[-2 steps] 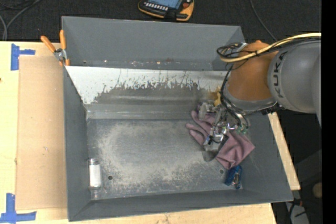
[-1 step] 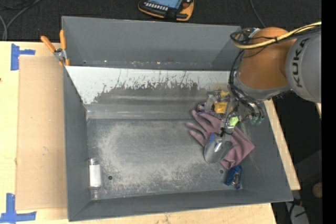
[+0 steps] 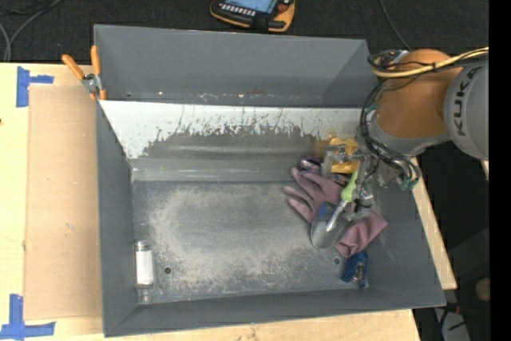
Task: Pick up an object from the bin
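Observation:
My gripper (image 3: pixel 364 189) hangs low at the right side of the bin, over a small heap. Right beneath it lies a purple glove (image 3: pixel 313 188), its fingers spread out to the left. A grey spoon-shaped thing (image 3: pixel 324 233) with a light green handle lies across the glove, and the handle's upper end reaches up to the gripper. A purple cloth-like piece (image 3: pixel 363 233) lies just below the gripper. A yellow thing (image 3: pixel 343 157) sits behind it near the back wall.
A small blue thing (image 3: pixel 354 268) lies near the bin's front right corner. A white cylinder (image 3: pixel 144 263) lies alone at the front left. The arm with its orange cover comes in over the bin's right rim.

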Motion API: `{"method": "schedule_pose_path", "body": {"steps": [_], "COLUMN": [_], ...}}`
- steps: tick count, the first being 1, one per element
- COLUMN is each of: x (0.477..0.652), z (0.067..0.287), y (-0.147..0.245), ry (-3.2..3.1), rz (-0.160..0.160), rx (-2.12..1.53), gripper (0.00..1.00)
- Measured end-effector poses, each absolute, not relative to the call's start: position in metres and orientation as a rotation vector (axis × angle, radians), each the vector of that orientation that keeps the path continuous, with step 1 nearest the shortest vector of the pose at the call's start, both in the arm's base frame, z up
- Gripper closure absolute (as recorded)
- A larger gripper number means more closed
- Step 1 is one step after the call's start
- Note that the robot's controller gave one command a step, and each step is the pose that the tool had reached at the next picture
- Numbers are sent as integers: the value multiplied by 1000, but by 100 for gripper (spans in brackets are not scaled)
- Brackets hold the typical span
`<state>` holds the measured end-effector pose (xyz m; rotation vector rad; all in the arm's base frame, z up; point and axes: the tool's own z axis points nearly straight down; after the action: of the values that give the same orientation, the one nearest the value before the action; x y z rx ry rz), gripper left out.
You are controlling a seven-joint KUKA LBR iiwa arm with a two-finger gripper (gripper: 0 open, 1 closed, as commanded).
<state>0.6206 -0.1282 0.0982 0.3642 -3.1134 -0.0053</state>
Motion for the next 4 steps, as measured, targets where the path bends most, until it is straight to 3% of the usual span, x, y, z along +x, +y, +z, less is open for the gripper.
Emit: {"method": "schedule_pose_path", "body": {"steps": [1, 2, 4], "x": [607, 571, 570], "z": [71, 71, 79], "y": [-88, -119, -118], "ry": [-3150, -3079, -3078], "rz": [-3, -5, -6], "rx": [162, 662, 662], "gripper": [0, 100, 100]}}
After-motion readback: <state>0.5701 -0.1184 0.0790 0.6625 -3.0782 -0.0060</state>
